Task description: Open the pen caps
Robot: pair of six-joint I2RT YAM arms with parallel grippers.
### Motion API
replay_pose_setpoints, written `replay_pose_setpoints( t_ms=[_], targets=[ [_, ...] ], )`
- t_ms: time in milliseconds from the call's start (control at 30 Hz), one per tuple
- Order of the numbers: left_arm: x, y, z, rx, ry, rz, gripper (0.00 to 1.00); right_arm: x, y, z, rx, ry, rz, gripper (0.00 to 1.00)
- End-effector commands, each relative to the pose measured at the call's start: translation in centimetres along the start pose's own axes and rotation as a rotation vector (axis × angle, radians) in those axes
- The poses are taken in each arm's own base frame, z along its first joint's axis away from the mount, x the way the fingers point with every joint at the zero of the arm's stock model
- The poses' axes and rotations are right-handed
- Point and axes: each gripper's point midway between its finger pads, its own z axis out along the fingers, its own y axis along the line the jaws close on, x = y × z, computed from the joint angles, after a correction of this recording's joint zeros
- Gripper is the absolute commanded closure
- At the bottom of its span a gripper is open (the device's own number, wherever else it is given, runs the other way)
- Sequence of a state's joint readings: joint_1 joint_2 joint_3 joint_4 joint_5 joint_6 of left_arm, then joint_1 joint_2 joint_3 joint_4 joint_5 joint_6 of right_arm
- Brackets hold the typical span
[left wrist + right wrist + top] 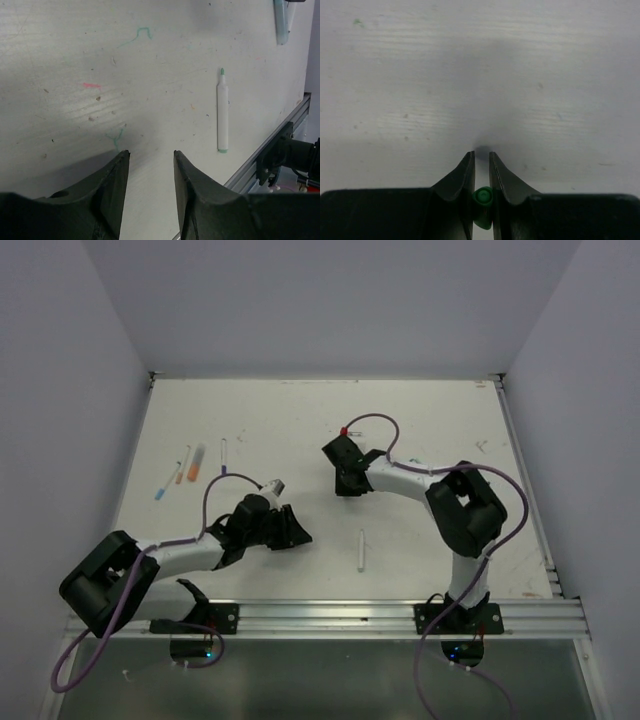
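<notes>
- The green pen cap is a small, stubby cylinder of bright, glossy plastic. Its round end faces you in the right wrist view.
- Your right claw is pinching that cap deep between its fingers, well back from the tips and just above the table.
- Expect the cap to be very light, rigid and slick. It will probably roll once you set it down, so release it low.
- If you take hold again, grip it across the round sides at mid-length. An end-on hold would likely let it squirt out.
- Your left claw is spread, with nothing between the fingers.
- The white pen barrel lies flat near the table's front rail, its green tip bare.
- An orange-ended pen and a blue-ended pen lie at the far left. You cannot tell at this size whether their caps are on.
</notes>
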State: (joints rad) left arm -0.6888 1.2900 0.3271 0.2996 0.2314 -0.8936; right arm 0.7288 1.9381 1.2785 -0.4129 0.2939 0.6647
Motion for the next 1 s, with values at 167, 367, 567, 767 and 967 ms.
replay_pose_setpoints(
  t_ms=[167, 367, 567, 767, 967],
  targets=[
    [-1.5, -3.5, -0.2, 0.102, -0.043, 0.111, 0.50, -1.4, -10.3, -3.2, 0.168, -0.062, 0.033, 0.94],
    [-0.4, -3.6, 0.7, 0.140, 0.001, 0.103, 0.49, 0.4, -11.5, -1.5, 0.184, -0.014, 0.005, 0.94],
    [0.2, -3.4, 0.2, 0.138, 0.006, 0.110, 0.48, 0.5, -13.7, -1.4, 0.231, -0.021, 0.033, 0.93],
    [0.1, -3.3, -0.3, 0.132, -0.004, 0.127, 0.46, 1.4, -14.4, -0.5, 0.213, 0.017, 0.023, 0.85],
    [0.5, -3.1, -0.4, 0.137, -0.002, 0.119, 0.43, 1.6, -14.8, -0.1, 0.213, 0.026, 0.004, 0.55]
  ],
)
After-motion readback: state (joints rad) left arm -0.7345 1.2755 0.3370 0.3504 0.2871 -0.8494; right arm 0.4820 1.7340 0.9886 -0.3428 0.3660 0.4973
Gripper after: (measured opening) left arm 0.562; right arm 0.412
